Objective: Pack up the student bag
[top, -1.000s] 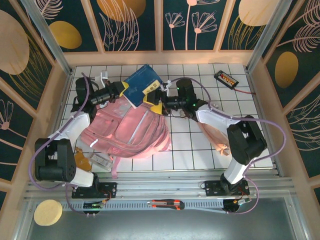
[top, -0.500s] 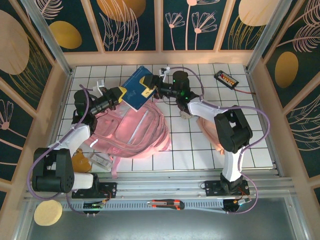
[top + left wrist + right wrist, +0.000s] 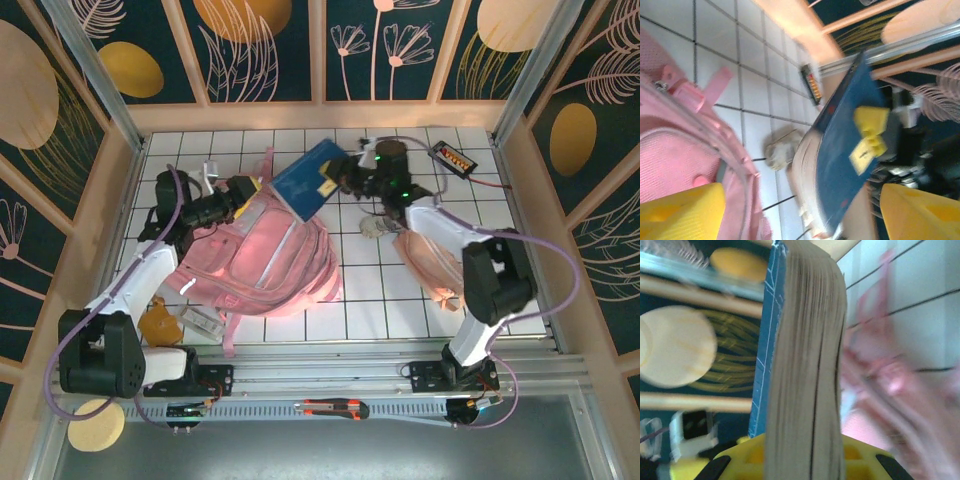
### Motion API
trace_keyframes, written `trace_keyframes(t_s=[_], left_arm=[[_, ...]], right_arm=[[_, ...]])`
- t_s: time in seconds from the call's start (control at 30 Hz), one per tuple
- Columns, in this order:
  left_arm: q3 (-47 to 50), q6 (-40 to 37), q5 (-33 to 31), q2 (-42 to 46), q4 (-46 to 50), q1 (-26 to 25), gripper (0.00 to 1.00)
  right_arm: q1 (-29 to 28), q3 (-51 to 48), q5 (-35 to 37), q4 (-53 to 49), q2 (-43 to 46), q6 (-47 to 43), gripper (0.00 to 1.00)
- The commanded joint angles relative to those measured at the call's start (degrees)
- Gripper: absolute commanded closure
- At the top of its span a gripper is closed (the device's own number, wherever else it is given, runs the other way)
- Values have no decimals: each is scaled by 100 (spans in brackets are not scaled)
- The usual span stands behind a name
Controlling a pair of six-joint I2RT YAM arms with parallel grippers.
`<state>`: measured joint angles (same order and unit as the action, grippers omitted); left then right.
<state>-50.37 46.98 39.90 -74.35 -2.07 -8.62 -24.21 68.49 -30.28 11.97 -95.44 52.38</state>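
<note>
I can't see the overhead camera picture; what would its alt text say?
Seen from above, the right gripper holds a blue book over the far end of a pink backpack lying on a white tiled table. The left gripper, open, hovers beside the book.

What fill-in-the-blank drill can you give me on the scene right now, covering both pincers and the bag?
1. The right pincer is shut on a ____ book, held above the top of the backpack.
2. The left pincer stands ____, with nothing between its fingers.
3. The backpack lying on the tiled table is ____ in colour.

Missing words: blue; open; pink.
</note>
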Motion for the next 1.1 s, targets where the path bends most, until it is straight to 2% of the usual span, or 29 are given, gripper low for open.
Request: trace_keyframes(t_s=[0.0, 0.1, 0.37, 0.47, 0.73, 0.8, 0.83, 0.9, 0.93, 1.07], left_arm=[[-486, -2319, -1362, -404, 2481, -883, 16], [-697, -2637, -2212, -786, 2747, -1554, 16], [-1566, -3213, -3514, -1849, 3496, -2564, 23], [-1895, -3361, -4039, -2170, 3857, -2800, 30], [-2034, -3426, -4455, -2637, 3986, -3239, 41], [-1992, -3358, -4605, -2773, 3948, -3277, 47], [-1965, -3301, -4660, -2822, 3919, -3281, 55], [-1962, -3173, -4739, -2944, 3903, -3279, 88], [-2026, -3153, -4729, -2975, 3949, -3283, 100], [-2543, -3125, -4713, -2745, 4217, -3208, 100]], right_arm=[[441, 187, 681, -2098, 785, -1266, 100], [777, -32, 696, -2610, 1160, -1562, 100], [944, -766, 471, -2505, 1663, -1444, 100], [948, -859, 423, -2394, 1713, -1397, 100], [945, -900, 350, -2271, 1691, -1338, 100], [945, -912, 313, -2235, 1695, -1314, 100], [944, -909, 320, -2255, 1695, -1316, 100], [947, -892, 325, -2327, 1715, -1360, 100], [944, -884, 332, -2374, 1730, -1377, 100], [960, -818, 322, -2861, 1750, -1605, 100]])
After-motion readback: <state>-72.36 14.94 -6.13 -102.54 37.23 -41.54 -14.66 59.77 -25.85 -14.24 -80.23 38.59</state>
